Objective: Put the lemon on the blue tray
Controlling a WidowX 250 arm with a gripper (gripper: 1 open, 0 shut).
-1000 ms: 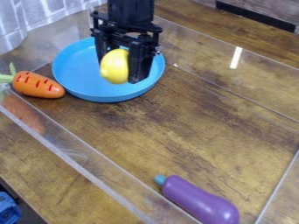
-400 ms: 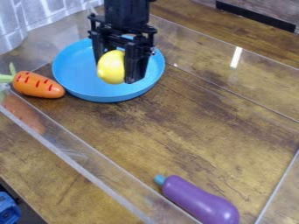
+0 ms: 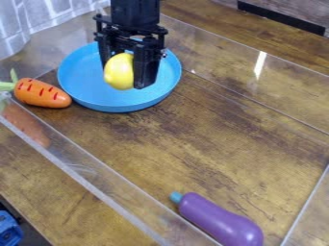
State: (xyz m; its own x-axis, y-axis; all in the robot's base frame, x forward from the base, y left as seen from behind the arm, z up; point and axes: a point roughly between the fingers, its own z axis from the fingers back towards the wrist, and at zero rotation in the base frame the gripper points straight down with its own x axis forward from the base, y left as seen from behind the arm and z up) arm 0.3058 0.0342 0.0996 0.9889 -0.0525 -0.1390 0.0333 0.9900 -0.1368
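The lemon (image 3: pixel 118 70) is a small bright-yellow oval held between the black fingers of my gripper (image 3: pixel 125 75). The gripper is shut on it and hangs over the middle of the blue tray (image 3: pixel 90 94), a round light-blue plate at the upper left. I cannot tell whether the lemon touches the tray's floor. The arm comes down from the top edge and hides part of the tray's far rim.
An orange carrot with a green top (image 3: pixel 38 92) lies left of the tray. A purple eggplant (image 3: pixel 218 220) lies at the bottom right. Clear plastic walls (image 3: pixel 77 163) edge the wooden table.
The gripper with the lemon has shifted slightly left and back over the tray. Carrot and eggplant have not moved.
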